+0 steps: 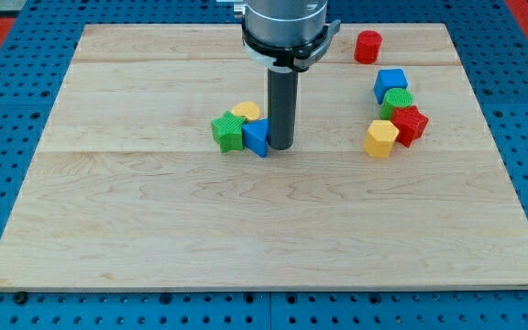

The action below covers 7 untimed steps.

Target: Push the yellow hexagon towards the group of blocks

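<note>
Progress notes. The yellow hexagon [381, 138] is found at the view's right, lying at the bottom of a cluster: touching the red block [410, 125], with the green block [397, 100] and the blue cube [391, 83] stacked toward the view's top. A red cylinder [368, 46] stands apart, nearer the table [154, 229] edge at the top.

My tip [280, 147] is set down near the middle of the table, just beside the blue triangular block [256, 137], which adjoins a green block [228, 132] and a yellow block [245, 111].

The end effector is a plain rod; nothing is gripped, and no open or closed state applies.

Which cluster counts as "the group" cannot be settled. If the middle three are meant, the push is judged not yet begun: the tip is well apart from the hexagon.
</note>
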Each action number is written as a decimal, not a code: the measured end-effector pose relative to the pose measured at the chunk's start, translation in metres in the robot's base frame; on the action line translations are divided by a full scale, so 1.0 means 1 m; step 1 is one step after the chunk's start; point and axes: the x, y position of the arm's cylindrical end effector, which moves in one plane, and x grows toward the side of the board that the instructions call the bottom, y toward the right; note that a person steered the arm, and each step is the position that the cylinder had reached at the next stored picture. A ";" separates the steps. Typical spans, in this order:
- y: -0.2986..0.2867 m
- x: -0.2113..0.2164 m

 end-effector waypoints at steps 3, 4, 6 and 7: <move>0.004 0.005; 0.046 0.030; 0.168 0.052; 0.169 0.017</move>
